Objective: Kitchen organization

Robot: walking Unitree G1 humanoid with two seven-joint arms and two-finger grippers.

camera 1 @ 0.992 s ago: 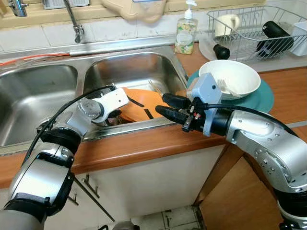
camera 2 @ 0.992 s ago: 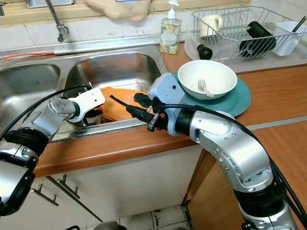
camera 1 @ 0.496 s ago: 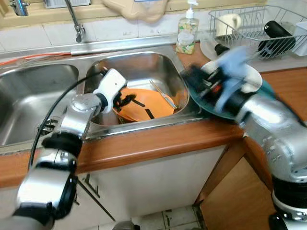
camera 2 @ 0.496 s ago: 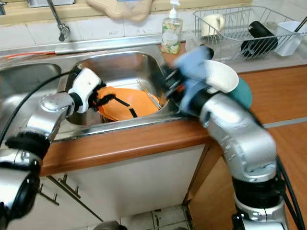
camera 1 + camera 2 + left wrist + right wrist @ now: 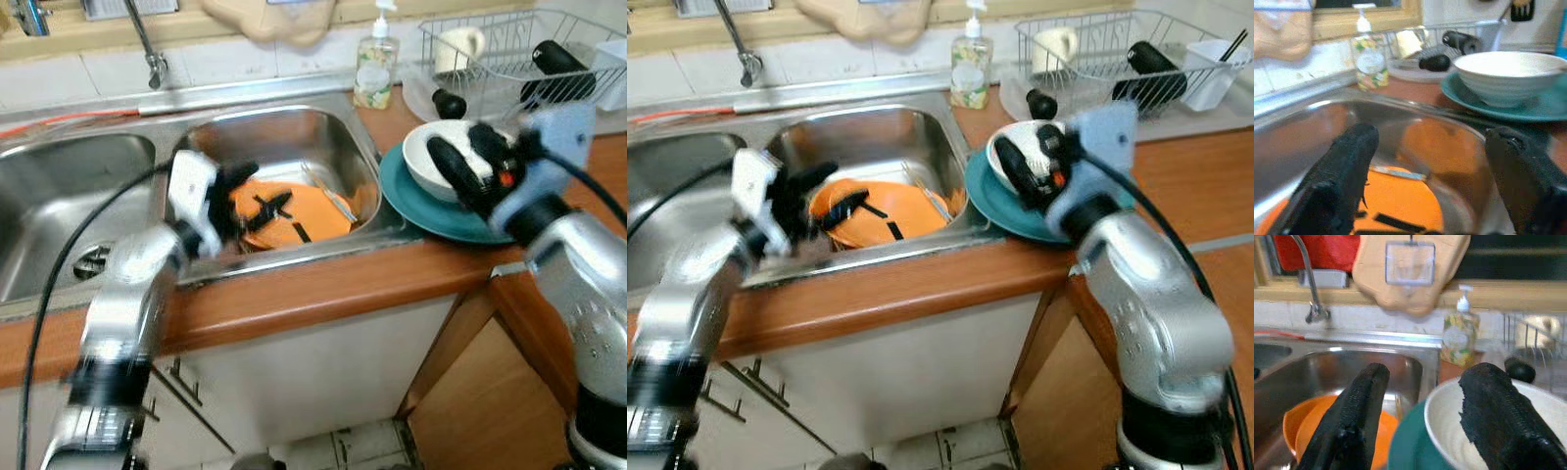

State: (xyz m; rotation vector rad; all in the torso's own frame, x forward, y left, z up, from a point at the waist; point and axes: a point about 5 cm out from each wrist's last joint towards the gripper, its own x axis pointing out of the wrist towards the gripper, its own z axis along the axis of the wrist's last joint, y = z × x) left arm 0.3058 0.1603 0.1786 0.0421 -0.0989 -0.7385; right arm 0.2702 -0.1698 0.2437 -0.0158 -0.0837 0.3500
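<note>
currently the left gripper (image 5: pixel 243 188) hangs over the right basin of the steel sink (image 5: pixel 294 127), fingers spread wide, nothing between them, just above the near-left edge of the orange plate (image 5: pixel 294 211). orange plate lies in the bottom of that basin with flat black strips (image 5: pixel 269 208) on it and a fork (image 5: pixel 328 188) leaning at its right side. right gripper (image 5: pixel 460 162) is up over the white bowl (image 5: pixel 436 157), fingers wide apart, holding nothing. bowl sits on the teal plate (image 5: pixel 421 211) on the wooden counter (image 5: pixel 323 284), just right of the sink. soap bottle (image 5: pixel 372 70) stands behind the basin corner; dish rack (image 5: pixel 509 49) with a mug (image 5: pixel 460 44) at far right. heavy motion blur on both arms.
</note>
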